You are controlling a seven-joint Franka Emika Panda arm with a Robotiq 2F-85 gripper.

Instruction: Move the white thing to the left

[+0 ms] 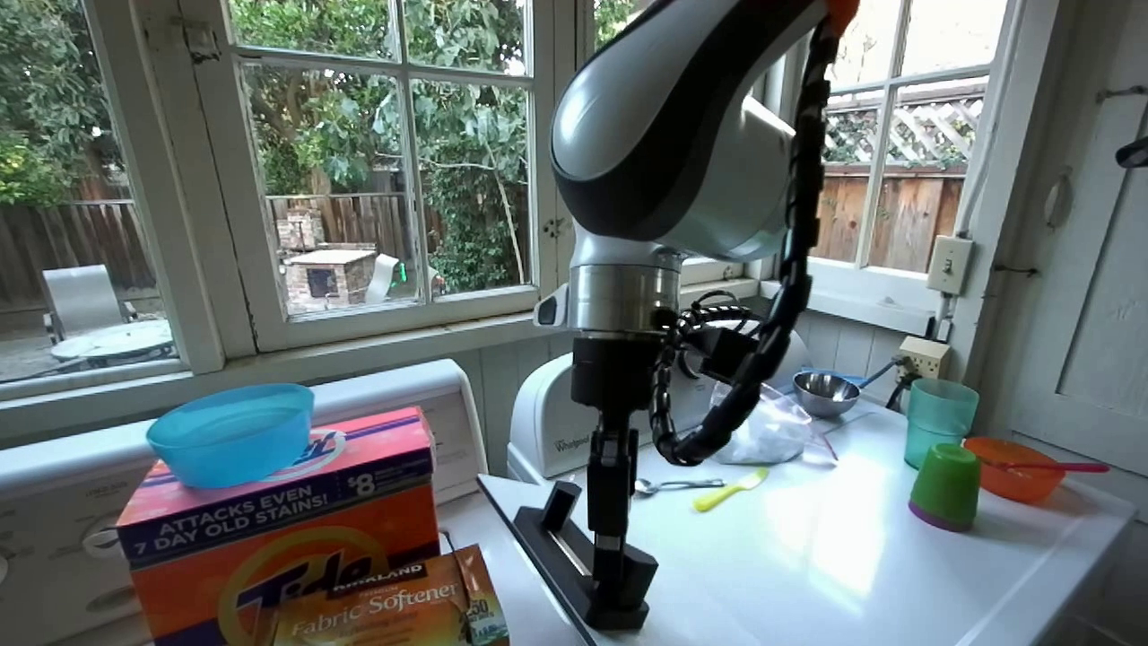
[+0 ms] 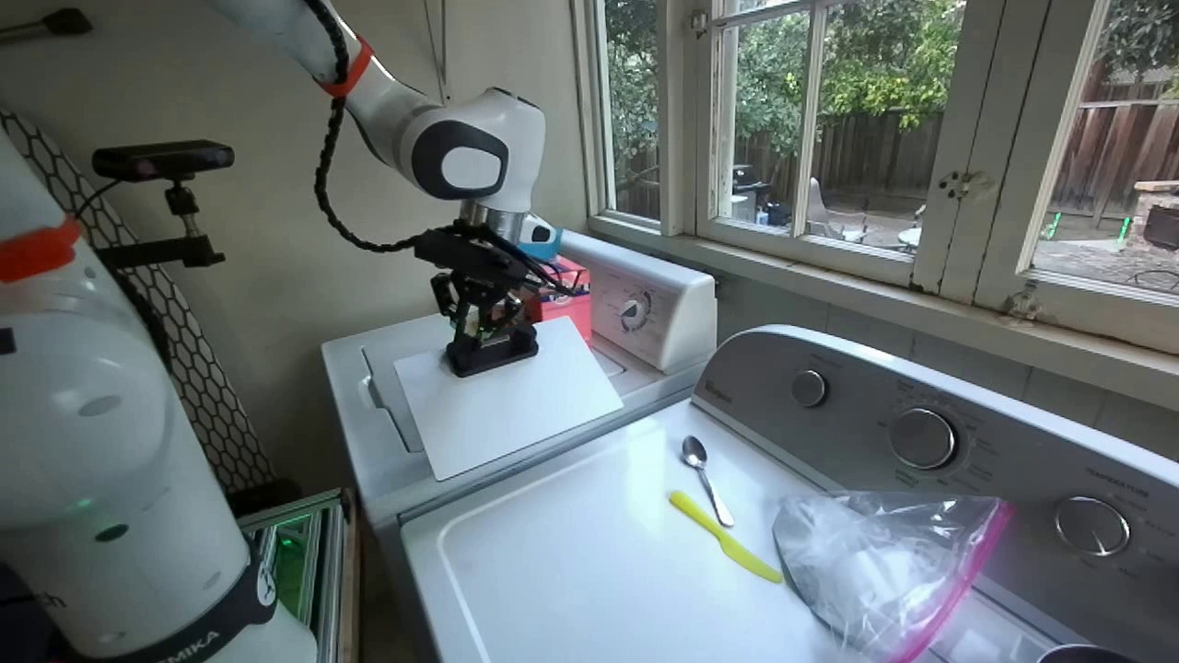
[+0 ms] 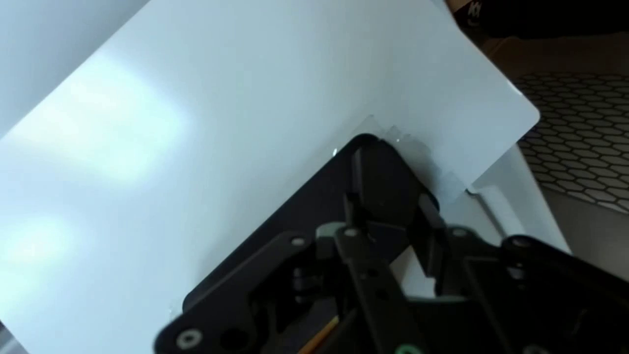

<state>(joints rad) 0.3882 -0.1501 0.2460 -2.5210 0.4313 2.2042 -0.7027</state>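
The white thing is a flat white board [image 2: 525, 424] with a long black handle [image 2: 507, 350] on top, lying over the lid of the far white washer in an exterior view. The board also fills much of the wrist view [image 3: 236, 123]. My gripper [image 2: 479, 333] points down at one end of the handle. In the wrist view my gripper [image 3: 388, 211] has its fingers on both sides of the handle's raised end block [image 3: 383, 177], which fills the gap. My gripper [image 1: 610, 574] hides part of the handle. I cannot tell whether the board is lifted.
A Tide box [image 1: 287, 538] with a blue bowl [image 1: 233, 440] on it and a softener box [image 1: 395, 601] stand beside the board. On the neighbouring machine lie a spoon [image 2: 695, 456], yellow knife [image 2: 728, 539] and plastic bag [image 2: 875, 562]. A green cup [image 1: 946, 484] and orange bowl [image 1: 1018, 471] stand farther off.
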